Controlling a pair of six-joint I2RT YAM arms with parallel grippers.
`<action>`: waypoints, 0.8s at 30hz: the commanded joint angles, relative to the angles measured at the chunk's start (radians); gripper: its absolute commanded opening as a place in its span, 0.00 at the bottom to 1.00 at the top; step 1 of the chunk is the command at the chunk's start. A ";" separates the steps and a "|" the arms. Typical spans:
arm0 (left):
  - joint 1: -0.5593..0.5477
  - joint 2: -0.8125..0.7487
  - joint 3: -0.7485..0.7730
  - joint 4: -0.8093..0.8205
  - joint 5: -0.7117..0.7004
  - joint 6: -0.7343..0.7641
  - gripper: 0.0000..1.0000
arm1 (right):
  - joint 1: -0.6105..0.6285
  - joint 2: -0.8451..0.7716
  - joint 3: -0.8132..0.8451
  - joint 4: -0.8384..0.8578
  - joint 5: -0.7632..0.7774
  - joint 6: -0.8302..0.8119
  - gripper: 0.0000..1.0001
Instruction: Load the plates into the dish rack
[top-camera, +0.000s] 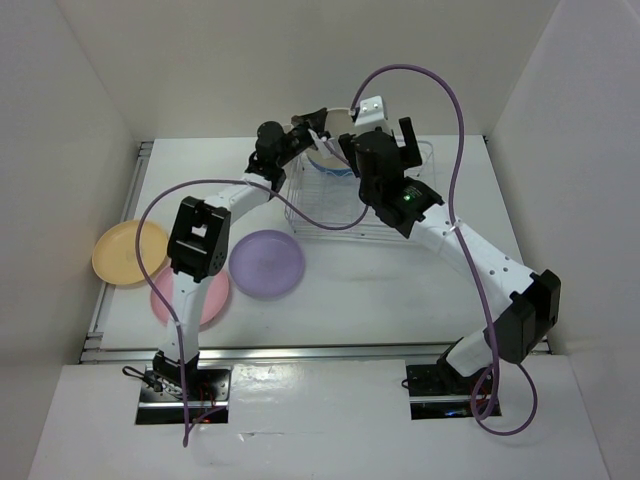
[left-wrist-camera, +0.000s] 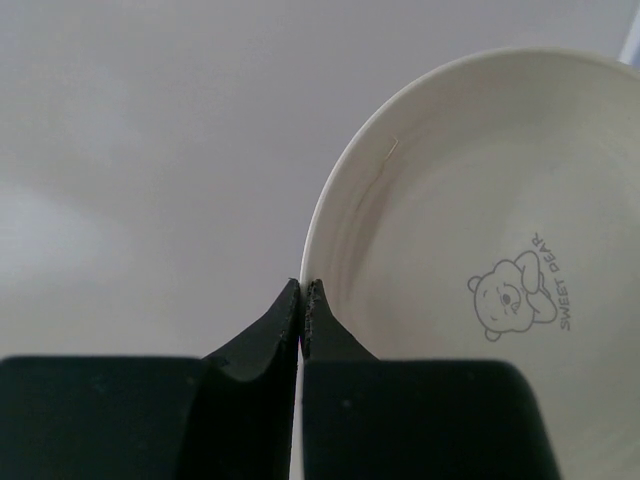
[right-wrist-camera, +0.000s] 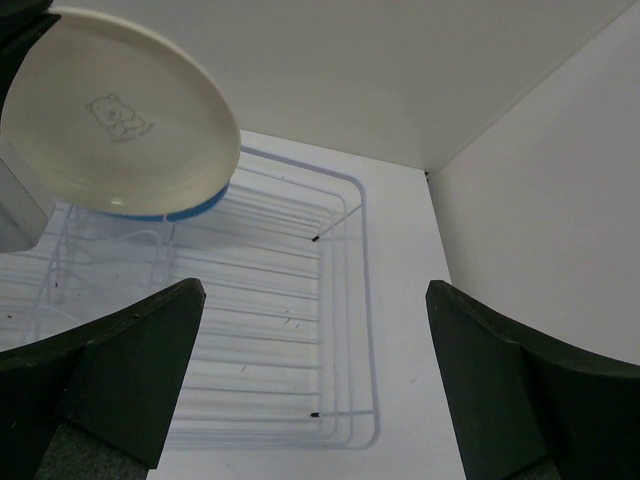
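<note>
My left gripper (top-camera: 312, 128) (left-wrist-camera: 302, 285) is shut on the rim of the cream plate (left-wrist-camera: 480, 250), which bears a small bear print. It holds the plate on edge over the far left end of the dish rack (top-camera: 345, 215) (right-wrist-camera: 260, 330). The cream plate also shows in the right wrist view (right-wrist-camera: 120, 120), with the blue plate's rim (right-wrist-camera: 190, 212) just behind and below it, in the rack. My right gripper (top-camera: 385, 135) (right-wrist-camera: 315, 300) is open and empty above the rack. The purple plate (top-camera: 266, 262), pink plate (top-camera: 205, 300) and yellow-orange plate (top-camera: 128, 252) lie flat on the table to the left.
White walls close in the table at the back and on both sides. The left arm's forearm passes over the pink plate. A purple cable loops above the rack. A pale boxy thing (right-wrist-camera: 18, 205) sits on the right arm's wrist.
</note>
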 joint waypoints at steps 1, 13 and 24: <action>0.010 -0.037 0.030 0.023 0.009 0.083 0.00 | -0.015 0.006 0.026 0.019 -0.009 0.007 1.00; -0.038 -0.146 -0.295 0.069 -0.032 0.051 0.18 | -0.024 -0.003 0.006 0.030 -0.020 0.007 1.00; -0.047 -0.159 -0.304 0.035 -0.061 -0.022 0.50 | -0.033 -0.003 -0.003 0.030 -0.029 0.019 1.00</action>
